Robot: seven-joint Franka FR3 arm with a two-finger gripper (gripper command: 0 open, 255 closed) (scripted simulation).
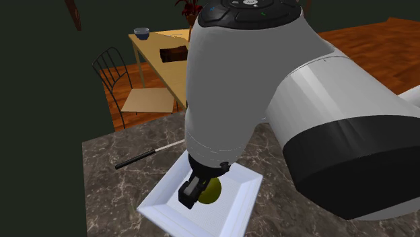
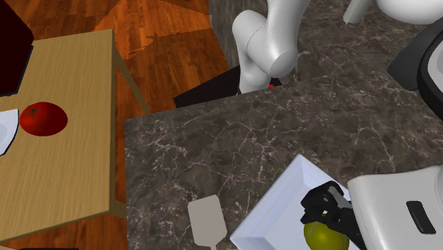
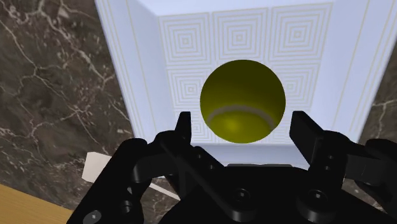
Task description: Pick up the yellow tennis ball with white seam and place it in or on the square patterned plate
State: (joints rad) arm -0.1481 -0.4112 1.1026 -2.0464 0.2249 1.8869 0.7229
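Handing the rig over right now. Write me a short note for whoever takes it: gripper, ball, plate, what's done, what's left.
Gripper: open, low over the plate, one finger on each side of the ball, neither touching it.
Ball: yellow-green with a pale seam, on the patterned middle of the white square plate, which sits on the dark marble counter.
Done: the ball looks delivered and released.
Left: probably just lift the gripper straight up and check that the ball does not roll off.
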